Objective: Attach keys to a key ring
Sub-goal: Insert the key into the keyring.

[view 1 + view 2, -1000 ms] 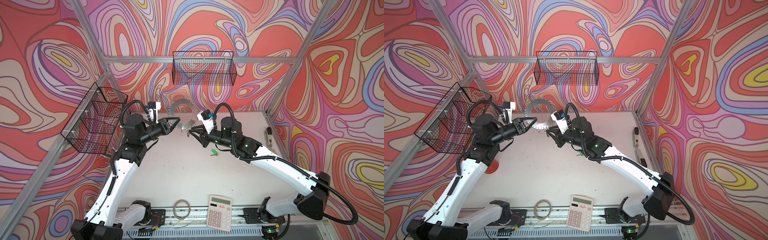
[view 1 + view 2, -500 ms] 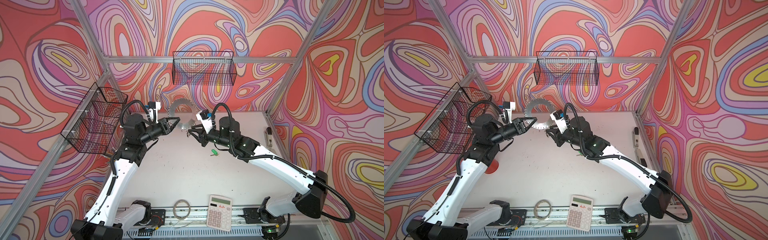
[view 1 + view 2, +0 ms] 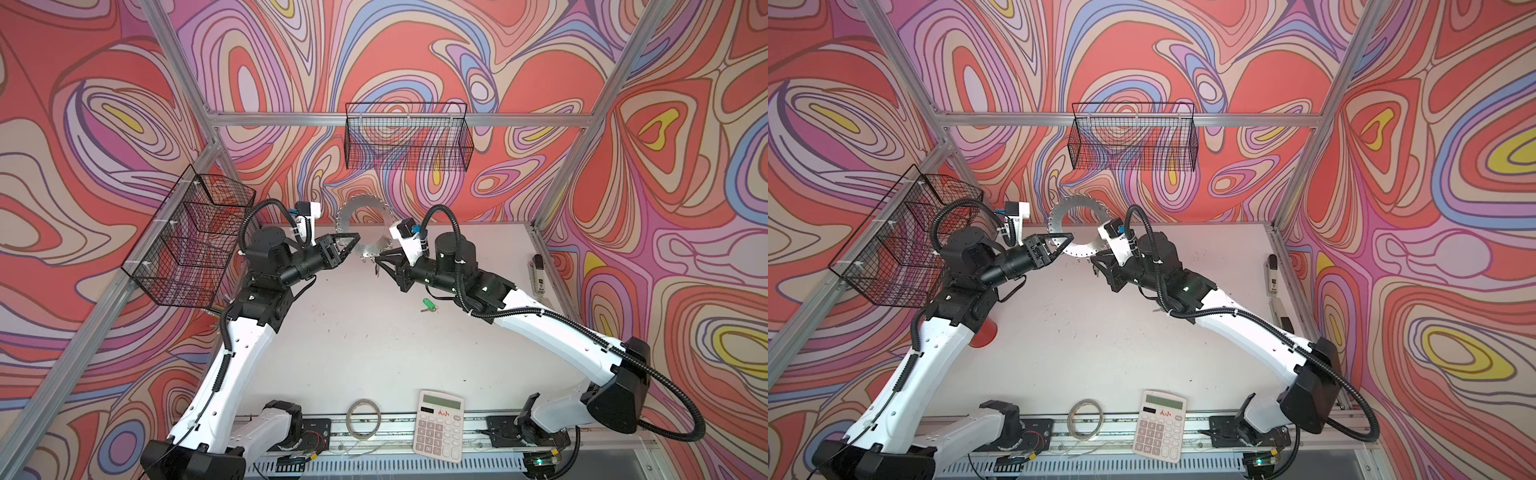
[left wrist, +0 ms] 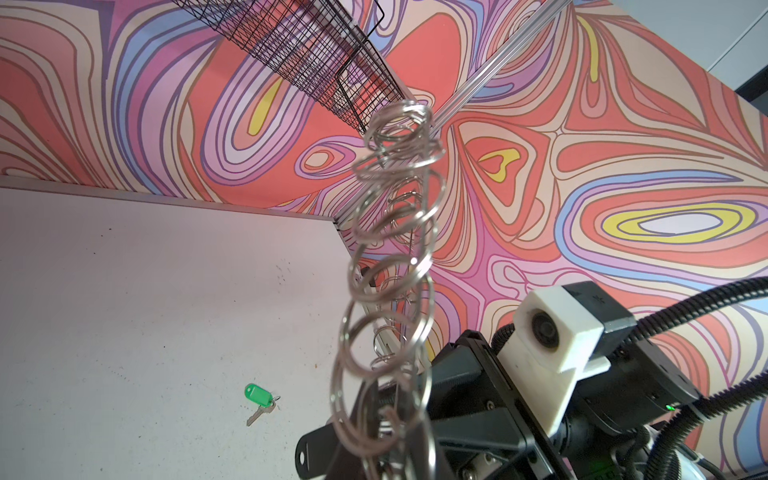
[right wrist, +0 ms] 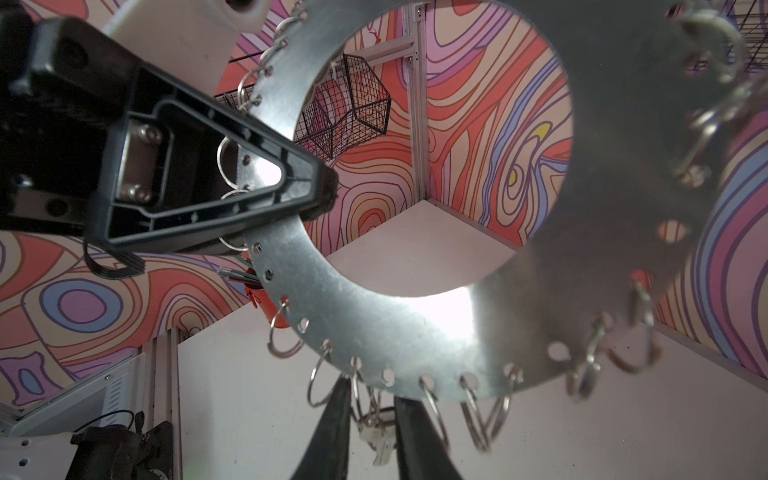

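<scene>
My left gripper (image 3: 355, 239) is shut on the rim of the key ring (image 3: 370, 249), a grey metal disc with a big centre hole, and holds it upright above the table's far side. Small wire rings fringe the disc (image 5: 374, 320). At its lower edge my right gripper (image 5: 368, 432) is closing on a silver key (image 5: 380, 440), whose head sits among the hanging rings. That key's black tag (image 4: 313, 451) sticks out beside the fingers. The green-tagged key (image 3: 428, 305) lies on the table under the right arm.
A calculator (image 3: 440, 428) and a thin tape-like hoop (image 3: 363, 417) lie at the front edge. Wire baskets hang on the left wall (image 3: 187, 237) and back wall (image 3: 409, 141). A red cup (image 3: 984, 332) stands behind the left arm, and a small handset (image 3: 537, 274) lies at the right edge.
The right arm has shifted slightly at the disc's lower edge, keeping the key between its fingers. The left arm and the disc have stayed put.
</scene>
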Available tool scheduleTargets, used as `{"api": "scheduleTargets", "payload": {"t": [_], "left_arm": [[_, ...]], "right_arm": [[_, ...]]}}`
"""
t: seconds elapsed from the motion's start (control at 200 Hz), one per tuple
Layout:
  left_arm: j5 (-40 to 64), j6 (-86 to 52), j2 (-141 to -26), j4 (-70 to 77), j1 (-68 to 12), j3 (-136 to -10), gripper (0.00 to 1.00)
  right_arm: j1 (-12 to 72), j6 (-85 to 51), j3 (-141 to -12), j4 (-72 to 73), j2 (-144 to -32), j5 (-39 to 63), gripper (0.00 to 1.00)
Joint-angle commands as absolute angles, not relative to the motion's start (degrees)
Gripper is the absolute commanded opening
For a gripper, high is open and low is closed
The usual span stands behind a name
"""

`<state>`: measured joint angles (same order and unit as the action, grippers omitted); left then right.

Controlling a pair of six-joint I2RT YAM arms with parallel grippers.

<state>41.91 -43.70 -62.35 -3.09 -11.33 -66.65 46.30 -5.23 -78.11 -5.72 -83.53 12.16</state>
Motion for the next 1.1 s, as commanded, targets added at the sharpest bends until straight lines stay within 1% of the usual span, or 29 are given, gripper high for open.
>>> {"api": "scheduleTargets", "payload": {"t": [0.0,0.14,0.336,0.406,0.576,0.811,0.982,1.092], "left_arm": [[42.1,-43.3,-61.6,-1.1,-11.6,-68.7,0.0],[42.1,-43.2,-61.5,-1.5,-11.6,-68.6,0.0],[42.1,-42.9,-61.7,-2.0,-11.6,-68.6,0.0],[42.1,-42.9,-61.9,-2.1,-11.6,-68.6,0.0],[42.3,-42.5,-62.1,-3.4,-11.6,-69.0,0.0],[41.9,-39.9,-63.2,-8.1,-11.6,-70.4,0.0],[42.7,-41.4,-64.9,-5.8,-11.6,-68.6,0.0],[45.0,-43.4,-66.6,-3.2,-11.6,-67.5,0.0]], "right_arm": [[46.6,-5.0,-79.4,-4.3,-83.9,11.6,0.13],[46.6,-5.4,-79.4,-4.2,-83.5,11.6,0.06],[46.6,-5.9,-79.5,-5.8,-82.8,11.6,0.04],[46.7,-6.1,-79.3,-5.9,-82.5,11.6,0.0],[46.7,-6.6,-80.1,-8.3,-82.6,11.4,0.0],[46.7,-8.6,-83.4,-17.9,-83.4,10.5,0.0],[46.6,-11.0,-87.3,-27.2,-85.5,13.3,0.0],[46.6,-13.4,-88.4,-31.1,-86.9,16.5,0.0]]}}
